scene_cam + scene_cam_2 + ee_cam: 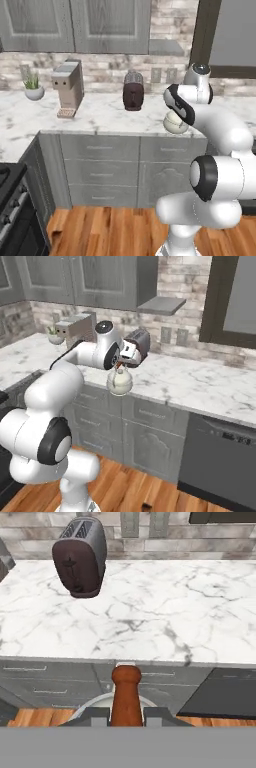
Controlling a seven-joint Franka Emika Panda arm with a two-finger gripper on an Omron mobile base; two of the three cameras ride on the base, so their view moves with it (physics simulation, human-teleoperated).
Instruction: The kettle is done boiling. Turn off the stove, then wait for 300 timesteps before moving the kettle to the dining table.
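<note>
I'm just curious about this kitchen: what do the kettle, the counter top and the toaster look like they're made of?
The kettle looks like glossy cream enamel or ceramic, smooth with a soft sheen; its handle grip is red-brown, perhaps wood or plastic. The counter top looks like polished white marble, judging by its grey veins. The toaster seems to be dark maroon painted metal or plastic with a dull shine.

Soft, even light is falling everywhere, casting only faint shadows. Beyond the gripper (pixel 126 714) the marble counter (pixel 150 617) is showing no glare; edges are looking slightly blurred throughout.
</note>
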